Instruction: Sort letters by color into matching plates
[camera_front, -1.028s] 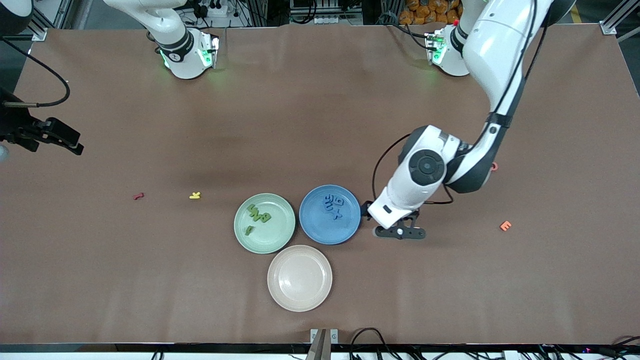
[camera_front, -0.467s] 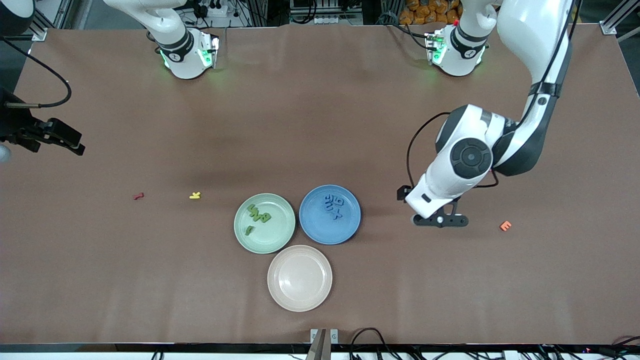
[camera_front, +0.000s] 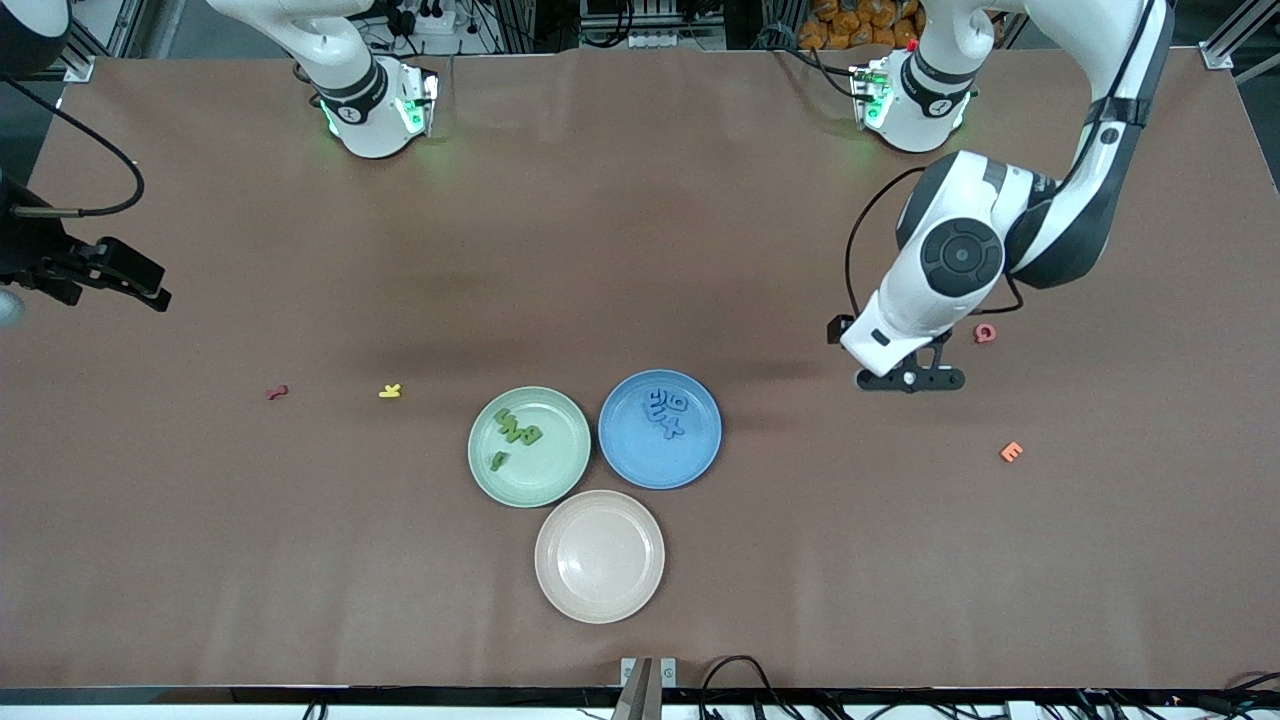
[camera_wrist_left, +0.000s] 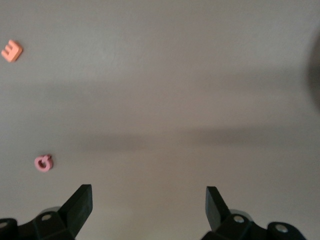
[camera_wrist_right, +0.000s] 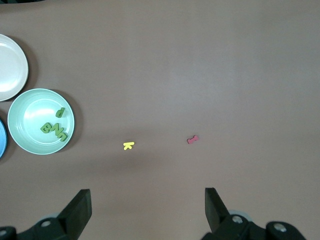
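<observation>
Several green letters lie in the pale green plate, and several blue letters lie in the blue plate. The beige-pink plate holds nothing. Loose on the table are a pink G, an orange E, a yellow K and a red piece. My left gripper hangs open and empty over bare table beside the G. My right gripper waits open, high over the right arm's end of the table.
The three plates sit clustered together, touching or nearly so. The brown table top stretches wide around them. The yellow K and red piece lie apart from the green plate.
My left gripper has swung away from beside the blue plate toward the left arm's end of the table, uncovering the pink G. The right arm has not moved.
</observation>
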